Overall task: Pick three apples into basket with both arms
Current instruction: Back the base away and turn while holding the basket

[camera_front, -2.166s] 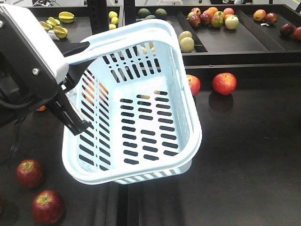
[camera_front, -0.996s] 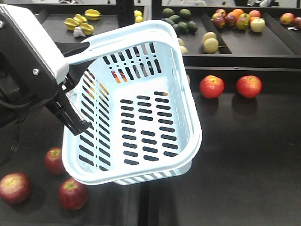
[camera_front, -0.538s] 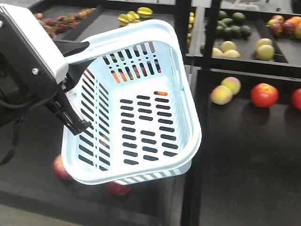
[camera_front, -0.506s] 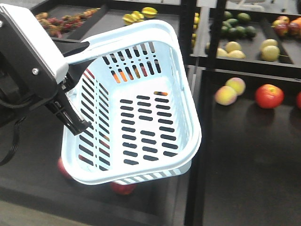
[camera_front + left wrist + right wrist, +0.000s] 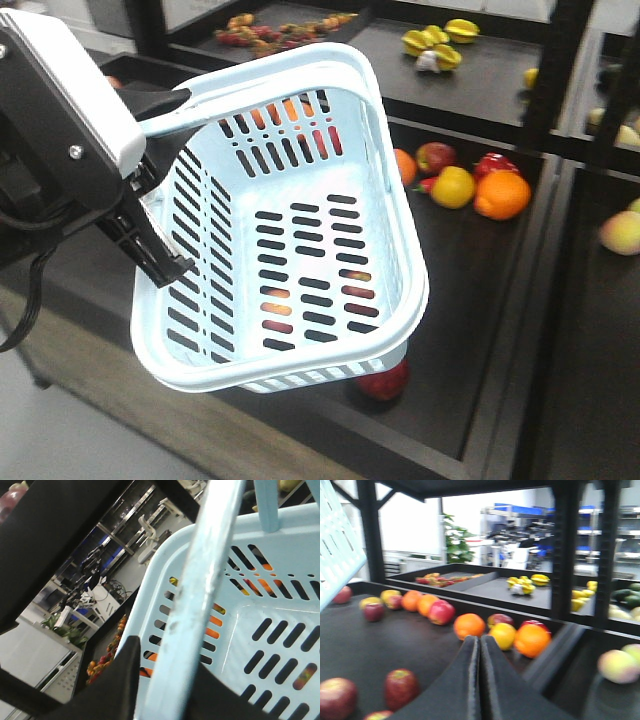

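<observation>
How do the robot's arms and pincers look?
The left arm has a white boxy casing with silver screws over black parts; a black cable hangs beneath. The left pincer is black and angular. The right pincer has two long, smooth black fingers.

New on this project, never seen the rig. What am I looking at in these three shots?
It is a two-armed robot on a mobile base. The front view looks out from the robot: its left arm, in a white casing, carries a pale blue basket, tilted and empty. The left wrist view is taken from that arm: the left pincer is closed on the basket's handle. The right wrist view looks along the right pincer, shut and holding nothing, over a dark shelf of loose fruit, including red apples and oranges. No apple is in the basket yet.
</observation>
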### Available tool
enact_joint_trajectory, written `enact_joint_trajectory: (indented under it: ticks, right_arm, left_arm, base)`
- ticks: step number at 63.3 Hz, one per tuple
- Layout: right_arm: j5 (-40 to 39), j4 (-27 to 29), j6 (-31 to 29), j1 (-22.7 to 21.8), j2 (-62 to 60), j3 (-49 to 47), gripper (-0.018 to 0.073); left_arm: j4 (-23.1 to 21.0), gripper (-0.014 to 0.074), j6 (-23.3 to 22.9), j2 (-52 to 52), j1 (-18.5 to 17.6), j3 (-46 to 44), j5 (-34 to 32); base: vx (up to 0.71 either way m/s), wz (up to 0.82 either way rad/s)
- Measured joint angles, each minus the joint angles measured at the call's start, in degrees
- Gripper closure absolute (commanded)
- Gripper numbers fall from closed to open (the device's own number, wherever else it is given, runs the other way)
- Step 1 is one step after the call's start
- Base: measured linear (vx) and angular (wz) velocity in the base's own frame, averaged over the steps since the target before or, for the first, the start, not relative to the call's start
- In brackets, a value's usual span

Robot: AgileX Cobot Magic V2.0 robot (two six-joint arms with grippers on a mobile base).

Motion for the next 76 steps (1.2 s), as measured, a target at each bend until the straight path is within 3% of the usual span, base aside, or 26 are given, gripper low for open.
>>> enact_joint_trajectory:
  ticks: [76]
  right_arm:
    - [0.0,0.0,0.0,0.0,0.0,0.0,0.0568]
  left_arm:
    - [0.0,0.0603,0.0,0.0,0.0,0.05,0.0]
  base:
    - [-0.05,0.5]
